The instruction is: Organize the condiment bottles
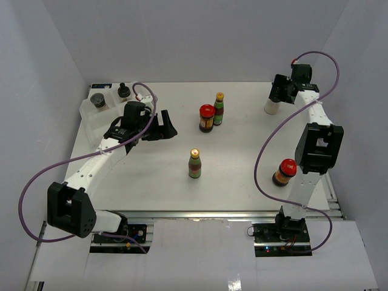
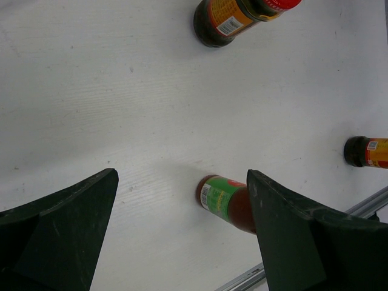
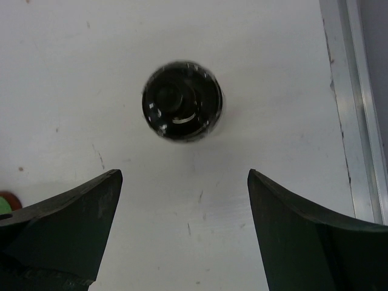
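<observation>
One slim yellow-capped bottle (image 1: 194, 163) stands at mid table; in the left wrist view its green label (image 2: 221, 197) shows beside my right finger. A second yellow-capped bottle (image 1: 219, 109) stands next to a red-lidded jar (image 1: 207, 118), which also shows in the left wrist view (image 2: 233, 18). Another red-lidded jar (image 1: 284, 171) stands by the right arm and shows in the left wrist view (image 2: 367, 151). My left gripper (image 1: 168, 127) (image 2: 182, 182) is open and empty. My right gripper (image 1: 276, 96) (image 3: 185, 179) is open above a black-capped shaker (image 1: 271, 108) (image 3: 182, 100), not touching it.
A clear plastic tray (image 1: 88, 121) sits at the back left with a dark-lidded jar (image 1: 98, 100) and a black-capped shaker (image 1: 123, 91) in it. Purple cables loop off both arms. A metal rail (image 3: 357, 109) edges the table on the right.
</observation>
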Motion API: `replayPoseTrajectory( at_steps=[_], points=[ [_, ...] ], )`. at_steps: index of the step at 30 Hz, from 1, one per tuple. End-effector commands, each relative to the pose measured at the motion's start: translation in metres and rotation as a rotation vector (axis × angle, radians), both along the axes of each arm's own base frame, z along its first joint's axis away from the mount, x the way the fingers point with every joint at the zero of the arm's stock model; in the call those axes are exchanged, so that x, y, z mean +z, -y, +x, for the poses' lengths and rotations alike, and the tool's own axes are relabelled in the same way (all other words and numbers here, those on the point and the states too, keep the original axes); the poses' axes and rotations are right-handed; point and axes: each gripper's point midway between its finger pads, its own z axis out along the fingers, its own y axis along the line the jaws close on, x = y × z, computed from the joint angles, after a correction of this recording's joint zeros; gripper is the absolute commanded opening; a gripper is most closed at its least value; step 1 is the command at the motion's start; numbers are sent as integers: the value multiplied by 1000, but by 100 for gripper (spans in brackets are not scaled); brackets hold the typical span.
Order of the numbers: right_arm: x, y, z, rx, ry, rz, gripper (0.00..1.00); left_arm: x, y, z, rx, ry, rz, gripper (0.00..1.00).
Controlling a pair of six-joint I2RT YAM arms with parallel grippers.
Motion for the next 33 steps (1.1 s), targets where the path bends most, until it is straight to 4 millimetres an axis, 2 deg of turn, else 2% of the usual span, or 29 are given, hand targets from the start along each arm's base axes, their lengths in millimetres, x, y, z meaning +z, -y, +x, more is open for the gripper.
replayPoseTrajectory(
  at_steps=[1, 8, 20, 28, 30, 33],
  points=[
    [17, 4, 35, 27, 85, -26, 90, 5, 7, -2, -30, 12, -30, 98],
    [5, 12, 56, 35, 95, -77, 90, 10, 9, -1, -48, 28, -37, 98],
    [-20, 9, 71, 88, 107, -91, 93, 4, 9, -1, -53, 9, -25, 98],
    [-23, 8, 76, 96, 108, -87, 97, 5, 7, 1, -43, 13, -18, 98],
    [-24, 8, 77, 98, 106, -90, 96, 4, 5, 1, -39, 11, -11, 98],
    [-24, 8, 78, 104, 107, -93, 85, 4, 5, 2, -36, 14, -6, 98]
  ],
)
